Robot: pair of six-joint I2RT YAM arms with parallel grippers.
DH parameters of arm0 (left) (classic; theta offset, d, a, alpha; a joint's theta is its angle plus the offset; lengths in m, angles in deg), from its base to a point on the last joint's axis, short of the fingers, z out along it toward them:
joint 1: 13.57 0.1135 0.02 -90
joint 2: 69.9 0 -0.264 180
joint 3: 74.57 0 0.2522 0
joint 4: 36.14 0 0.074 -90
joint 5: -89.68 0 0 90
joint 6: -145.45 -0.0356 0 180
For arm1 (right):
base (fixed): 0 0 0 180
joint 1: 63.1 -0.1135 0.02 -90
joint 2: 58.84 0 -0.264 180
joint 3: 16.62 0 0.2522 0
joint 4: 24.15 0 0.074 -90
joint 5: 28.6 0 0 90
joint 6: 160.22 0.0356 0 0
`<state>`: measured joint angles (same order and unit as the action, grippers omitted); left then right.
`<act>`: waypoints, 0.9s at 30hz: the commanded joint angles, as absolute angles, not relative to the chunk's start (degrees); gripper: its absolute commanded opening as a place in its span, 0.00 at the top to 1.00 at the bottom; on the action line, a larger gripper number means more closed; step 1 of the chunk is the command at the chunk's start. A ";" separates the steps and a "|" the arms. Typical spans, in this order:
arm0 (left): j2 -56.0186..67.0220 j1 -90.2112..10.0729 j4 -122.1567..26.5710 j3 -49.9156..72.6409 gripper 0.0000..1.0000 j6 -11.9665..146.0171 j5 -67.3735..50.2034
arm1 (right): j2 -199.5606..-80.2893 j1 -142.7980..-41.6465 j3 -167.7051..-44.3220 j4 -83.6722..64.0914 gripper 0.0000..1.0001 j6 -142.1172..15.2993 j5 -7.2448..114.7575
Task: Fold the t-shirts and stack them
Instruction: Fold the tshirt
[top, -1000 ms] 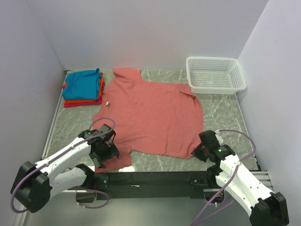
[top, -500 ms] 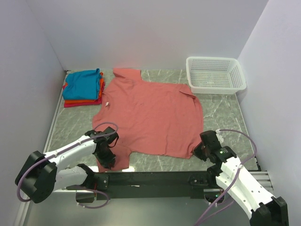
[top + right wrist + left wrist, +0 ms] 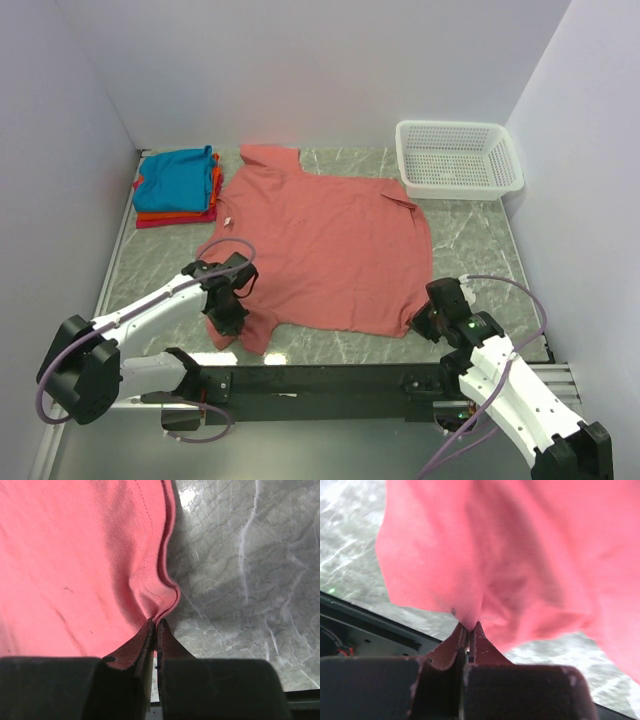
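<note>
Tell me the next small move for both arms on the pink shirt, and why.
Probably raise both hands a little, together. The left hand and the right hand are each shut on a pinch of the near edge of the salmon-pink shirt, and the rest lies spread flat, so an even lift would start the fold.

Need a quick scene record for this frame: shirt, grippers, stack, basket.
shirt: salmon-pink t-shirt spread on table
left gripper: shut on its near-left corner
right gripper: shut on its near-right edge
stack: folded t-shirts, teal on top, far left
basket: white mesh, far right
</note>
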<state>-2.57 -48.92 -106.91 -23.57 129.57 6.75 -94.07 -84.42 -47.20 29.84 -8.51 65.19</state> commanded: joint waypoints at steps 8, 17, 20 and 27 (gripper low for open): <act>-1.88 -48.99 -106.41 -14.94 0.99 123.83 6.36 | -93.21 -84.10 -52.52 32.50 0.96 -10.72 68.51; 0.06 -47.85 -110.19 -5.62 0.99 119.96 11.37 | -96.46 -84.10 -58.06 34.26 0.96 -13.35 70.27; 0.76 -47.50 -110.01 -3.33 0.99 119.52 11.10 | -97.78 -84.01 -59.82 33.91 0.96 -13.97 70.45; 4.80 -45.92 -110.89 2.12 0.99 118.11 13.56 | -101.73 -83.84 -64.48 33.65 0.96 -15.64 72.12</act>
